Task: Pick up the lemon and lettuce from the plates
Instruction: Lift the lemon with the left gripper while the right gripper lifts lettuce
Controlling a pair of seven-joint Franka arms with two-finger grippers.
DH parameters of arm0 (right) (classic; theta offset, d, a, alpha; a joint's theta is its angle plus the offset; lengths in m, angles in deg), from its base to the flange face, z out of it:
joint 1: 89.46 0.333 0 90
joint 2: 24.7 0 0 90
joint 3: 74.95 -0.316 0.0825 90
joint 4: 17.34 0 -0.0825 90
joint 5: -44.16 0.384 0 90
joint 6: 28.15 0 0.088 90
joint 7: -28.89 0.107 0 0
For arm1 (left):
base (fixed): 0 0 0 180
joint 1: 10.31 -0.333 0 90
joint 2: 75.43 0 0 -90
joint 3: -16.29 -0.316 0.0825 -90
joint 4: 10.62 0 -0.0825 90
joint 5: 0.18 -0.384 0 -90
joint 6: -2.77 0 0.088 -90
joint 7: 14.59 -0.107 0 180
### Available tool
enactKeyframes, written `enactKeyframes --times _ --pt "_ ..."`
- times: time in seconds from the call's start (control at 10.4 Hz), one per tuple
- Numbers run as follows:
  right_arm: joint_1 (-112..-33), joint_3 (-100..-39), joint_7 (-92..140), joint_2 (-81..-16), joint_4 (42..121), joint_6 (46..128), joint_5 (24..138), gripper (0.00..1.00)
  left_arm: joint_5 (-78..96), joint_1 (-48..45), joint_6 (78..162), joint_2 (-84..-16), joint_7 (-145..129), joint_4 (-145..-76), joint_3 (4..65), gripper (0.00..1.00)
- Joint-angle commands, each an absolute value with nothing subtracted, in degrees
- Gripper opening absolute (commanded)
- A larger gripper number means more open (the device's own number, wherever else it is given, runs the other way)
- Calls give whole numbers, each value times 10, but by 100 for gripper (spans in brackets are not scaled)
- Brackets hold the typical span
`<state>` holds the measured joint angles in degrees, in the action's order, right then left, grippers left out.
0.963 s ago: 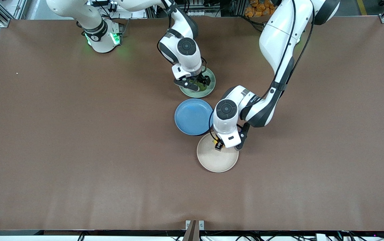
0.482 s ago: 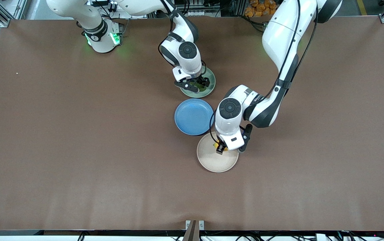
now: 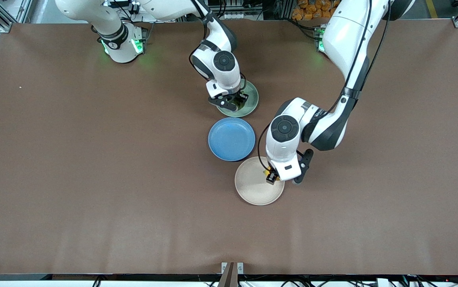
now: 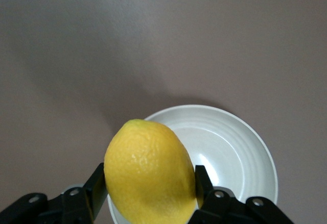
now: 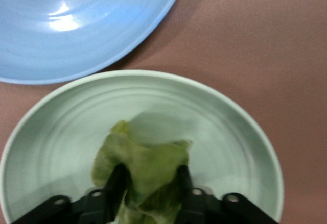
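Observation:
My left gripper (image 3: 271,177) is shut on the yellow lemon (image 4: 150,173) and holds it up over the edge of the beige-cream plate (image 3: 253,187); that plate also shows in the left wrist view (image 4: 240,152). Only a sliver of the lemon (image 3: 269,173) shows in the front view. My right gripper (image 3: 235,104) is closing on the green lettuce (image 5: 145,168), over the pale green plate (image 3: 251,105); that plate fills the right wrist view (image 5: 230,142). The lettuce (image 3: 238,106) is mostly hidden by the fingers in the front view.
An empty blue plate (image 3: 231,138) lies between the two other plates; its rim also shows in the right wrist view (image 5: 76,35). The brown table (image 3: 93,179) stretches wide toward both ends.
My left gripper has moved with the lemon toward the left arm's end, from the plate's middle to its edge, and risen. My right gripper is closing on the lettuce.

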<state>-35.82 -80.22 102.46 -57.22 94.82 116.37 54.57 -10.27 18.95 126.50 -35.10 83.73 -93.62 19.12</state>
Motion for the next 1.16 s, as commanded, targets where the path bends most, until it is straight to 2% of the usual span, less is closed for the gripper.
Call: enactKeyframes --times 0.0,0.19,0.58,1.06 --pt "-357 -799 1026 -570 945 1160 549 0 -116 178 1245 -373 810 -955 194 0" --pt "-366 -798 1022 -558 932 1123 548 0 -113 169 1240 -399 771 -991 196 0" --pt "-415 -798 976 -511 859 902 549 0 -109 145 1244 -460 689 -1076 199 0" --pt "-500 -798 891 -455 805 713 553 0 -109 83 1245 -483 607 -1096 221 0"
